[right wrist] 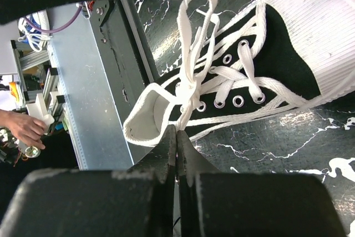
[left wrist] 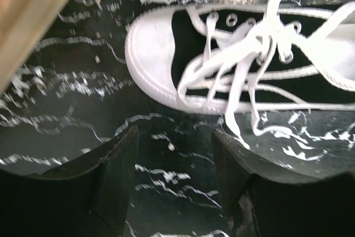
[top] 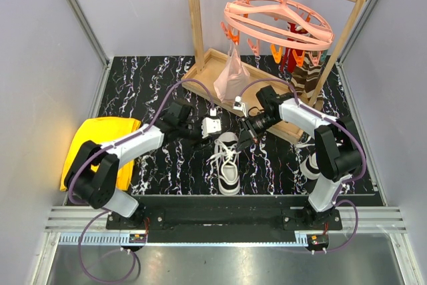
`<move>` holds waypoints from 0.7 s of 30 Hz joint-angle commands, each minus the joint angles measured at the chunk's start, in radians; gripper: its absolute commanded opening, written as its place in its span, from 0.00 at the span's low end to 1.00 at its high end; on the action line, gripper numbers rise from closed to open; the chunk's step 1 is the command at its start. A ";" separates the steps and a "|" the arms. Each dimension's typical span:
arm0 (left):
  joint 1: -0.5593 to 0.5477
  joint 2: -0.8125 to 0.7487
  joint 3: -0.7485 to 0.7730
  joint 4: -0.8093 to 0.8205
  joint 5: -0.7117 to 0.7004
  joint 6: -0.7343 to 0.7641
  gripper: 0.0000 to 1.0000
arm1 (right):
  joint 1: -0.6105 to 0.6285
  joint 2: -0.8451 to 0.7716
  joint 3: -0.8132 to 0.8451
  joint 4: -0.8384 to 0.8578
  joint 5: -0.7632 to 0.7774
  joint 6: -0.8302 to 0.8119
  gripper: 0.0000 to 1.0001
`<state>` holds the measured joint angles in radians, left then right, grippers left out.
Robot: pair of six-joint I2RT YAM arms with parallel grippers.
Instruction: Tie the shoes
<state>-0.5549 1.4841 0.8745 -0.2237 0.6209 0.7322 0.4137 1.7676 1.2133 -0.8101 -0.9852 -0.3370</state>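
Top external: shoe (top: 227, 162) mid-table, near edge, laces (left wrist: 244, 76) loose. Left gripper (left wrist: 175, 135) open, empty, beside shoe. Right gripper (right wrist: 176, 137) closed at lace; hold unclear. Risk: weak pinch, lace slips, loop collapses.

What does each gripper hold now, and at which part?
Left gripper is open, holding nothing. Right gripper is shut, seemingly pinching a white lace near the top eyelets of the shoe.

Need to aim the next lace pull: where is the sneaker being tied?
Top view: the sneaker lies midway across the black table, toe toward the wooden rack, its toe end between the left tool and right tool.
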 commanded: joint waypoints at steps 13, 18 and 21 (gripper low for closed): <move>-0.106 0.116 0.149 -0.034 0.080 0.268 0.58 | 0.010 -0.039 -0.012 0.002 0.013 -0.017 0.00; -0.114 0.136 0.181 -0.123 0.082 0.297 0.32 | 0.010 -0.048 -0.017 0.000 0.026 -0.017 0.00; -0.112 0.111 0.175 -0.181 0.063 0.296 0.00 | 0.005 -0.060 -0.029 -0.001 0.058 -0.016 0.00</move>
<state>-0.6674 1.6150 1.0153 -0.3332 0.6575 0.9955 0.4145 1.7653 1.1954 -0.8093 -0.9665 -0.3408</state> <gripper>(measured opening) 0.203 0.009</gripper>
